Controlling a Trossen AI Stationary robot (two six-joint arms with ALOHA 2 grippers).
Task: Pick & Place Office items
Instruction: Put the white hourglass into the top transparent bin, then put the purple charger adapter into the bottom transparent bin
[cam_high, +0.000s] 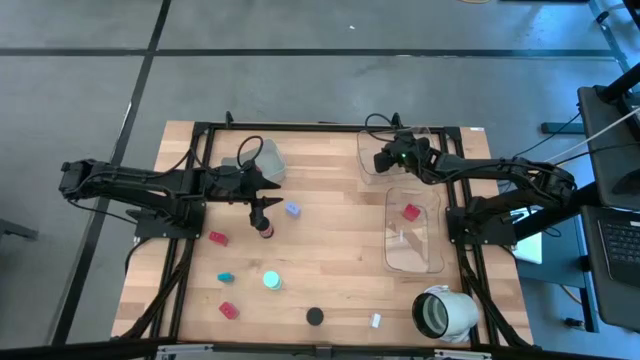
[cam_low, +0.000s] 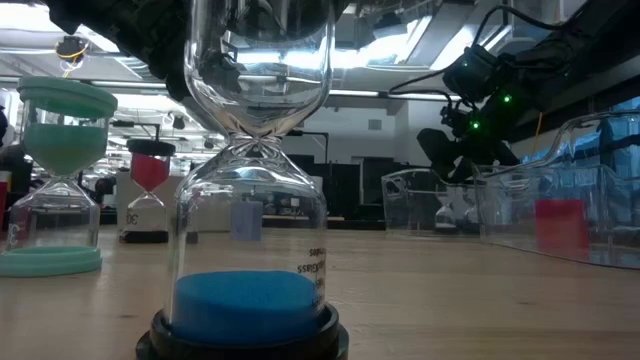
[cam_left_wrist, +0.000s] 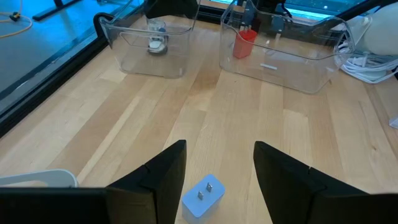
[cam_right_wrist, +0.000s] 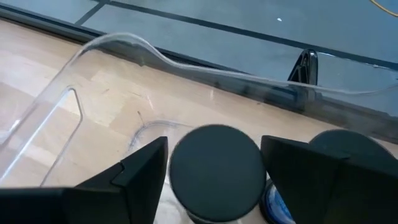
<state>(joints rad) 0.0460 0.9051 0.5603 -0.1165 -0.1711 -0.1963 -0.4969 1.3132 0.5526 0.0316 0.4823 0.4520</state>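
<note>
We're over the middle of the table (cam_high: 330, 270) now, our left hand (cam_left_wrist: 217, 171) part open and holding nothing, with a lavender plug adapter (cam_left_wrist: 204, 194) lying flat just ahead at twelve o'clock, two metal prongs up. It looks like a light, hard plastic cube; we'd judge it stiff and a bit slick, best pinched across its flat sides, clear of the prongs. From above, a black-capped hourglass with red sand stands beside the left gripper.

Our right hand (cam_right_wrist: 214, 163) reaches into the far clear tray (cam_right_wrist: 112, 50), fingers wide either side of a black round cap (cam_right_wrist: 214, 168). That could be an hourglass top; if glass sits beneath, we should grip gently, on the cap's rim.

The near clear tray (cam_high: 412, 258) at three o'clock holds a red block (cam_high: 410, 212). Scattered at six o'clock: a teal bit (cam_high: 226, 277), a teal round cap (cam_high: 272, 281), a black cap (cam_high: 315, 316), a white bit (cam_high: 376, 320).
</note>
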